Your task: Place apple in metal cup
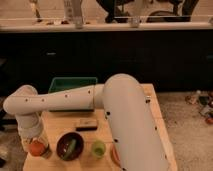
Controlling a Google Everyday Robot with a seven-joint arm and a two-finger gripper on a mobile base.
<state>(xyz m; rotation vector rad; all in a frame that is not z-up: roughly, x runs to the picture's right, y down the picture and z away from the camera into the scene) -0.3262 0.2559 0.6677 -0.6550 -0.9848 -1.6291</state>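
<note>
A reddish-orange apple (37,148) is at the front left of the wooden table (62,122), right at the lower end of my gripper (31,142). A greyish rim beside and under the apple looks like the metal cup (46,152); most of it is hidden by the apple and the gripper. I cannot tell whether the apple rests in the cup or hangs just above it. My white arm (75,97) reaches from the lower right across the table and bends down to the gripper at the left.
A dark bowl (70,146) holding a green item stands right of the apple. A small green cup-like object (98,147) is further right. A dark flat block (86,124) lies mid-table. A green bin (72,84) stands at the back. An orange object (115,155) peeks from under my arm.
</note>
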